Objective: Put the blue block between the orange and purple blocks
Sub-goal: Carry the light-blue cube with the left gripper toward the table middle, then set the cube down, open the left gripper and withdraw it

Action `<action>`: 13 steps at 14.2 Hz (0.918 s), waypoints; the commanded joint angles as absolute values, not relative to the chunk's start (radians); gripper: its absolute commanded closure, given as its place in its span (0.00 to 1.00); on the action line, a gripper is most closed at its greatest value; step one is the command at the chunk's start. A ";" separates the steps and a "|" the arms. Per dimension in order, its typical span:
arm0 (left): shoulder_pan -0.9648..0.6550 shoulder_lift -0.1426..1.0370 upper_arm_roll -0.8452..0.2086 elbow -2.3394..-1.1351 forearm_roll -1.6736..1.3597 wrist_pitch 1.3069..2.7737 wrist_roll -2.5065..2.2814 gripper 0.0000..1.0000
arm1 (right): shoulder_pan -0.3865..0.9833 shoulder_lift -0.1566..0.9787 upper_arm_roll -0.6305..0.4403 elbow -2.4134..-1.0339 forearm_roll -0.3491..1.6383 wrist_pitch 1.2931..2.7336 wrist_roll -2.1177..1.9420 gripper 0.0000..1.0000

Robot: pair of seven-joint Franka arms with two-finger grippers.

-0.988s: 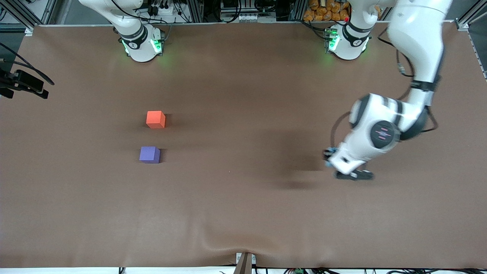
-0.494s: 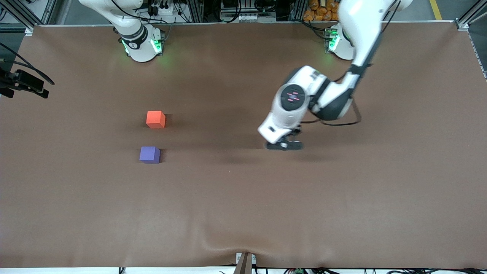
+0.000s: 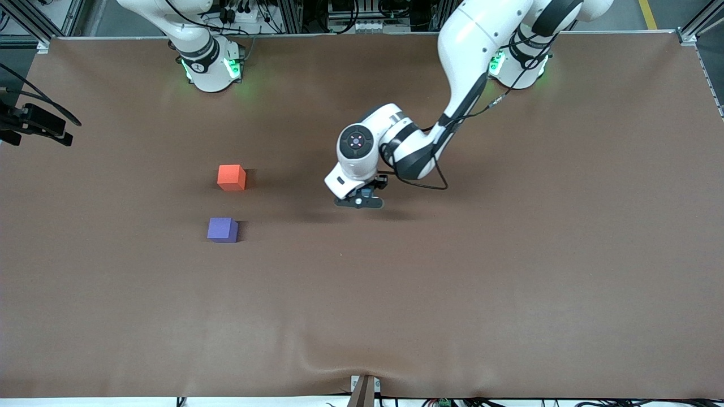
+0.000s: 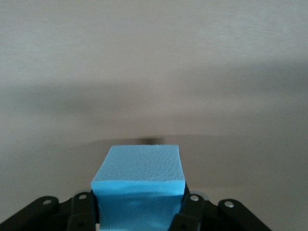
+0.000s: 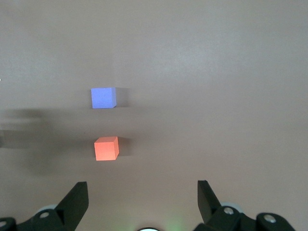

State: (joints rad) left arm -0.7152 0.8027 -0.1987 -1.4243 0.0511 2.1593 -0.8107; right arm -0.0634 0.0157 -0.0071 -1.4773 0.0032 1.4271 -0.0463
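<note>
The blue block (image 4: 139, 175) sits clamped between the black fingers of my left gripper (image 4: 139, 208), which is shut on it. In the front view that left gripper (image 3: 359, 200) hangs over the middle of the table, and the hand hides the block. The orange block (image 3: 231, 177) and the purple block (image 3: 222, 230) rest on the brown cloth toward the right arm's end, the purple one nearer the front camera, with a gap between them. The right wrist view looks down on the orange block (image 5: 106, 148) and the purple block (image 5: 103, 97). My right gripper (image 5: 142, 186) waits above them, open and empty.
The two arm bases (image 3: 209, 68) (image 3: 517, 65) stand at the table's back edge. My black right gripper (image 3: 34, 124) pokes in at the right arm's end. The brown cloth (image 3: 362, 362) is wrinkled at the front edge.
My left arm has swung from the left arm's end of the table to its middle, toward the orange and purple blocks, still gripping the blue block. Both resting blocks stayed put.
</note>
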 commanded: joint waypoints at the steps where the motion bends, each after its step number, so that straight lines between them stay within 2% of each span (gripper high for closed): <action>1: -0.782 0.844 -0.147 -1.384 0.046 2.223 -0.838 0.40 | -0.074 0.021 0.003 -1.462 -0.002 1.417 -0.034 0.00; 2: -0.799 0.842 -0.129 -1.384 0.046 2.224 -0.842 0.12 | -0.074 0.021 0.003 -1.462 -0.002 1.416 -0.034 0.00; 3: -0.802 0.836 -0.126 -1.385 0.048 2.224 -0.842 0.00 | -0.074 0.021 0.003 -1.462 -0.002 1.416 -0.034 0.00; 6: -0.787 0.767 -0.124 -1.385 0.045 2.211 -0.845 0.00 | -0.074 0.021 0.003 -1.462 -0.002 1.416 -0.034 0.00; 9: -0.740 0.637 -0.123 -1.390 0.041 2.128 -0.844 0.00 | -0.074 0.021 0.003 -1.462 -0.002 1.416 -0.034 0.00; 13: -0.571 0.491 -0.124 -1.393 0.051 2.027 -0.830 0.00 | -0.075 0.035 0.003 -1.462 -0.011 1.422 -0.049 0.00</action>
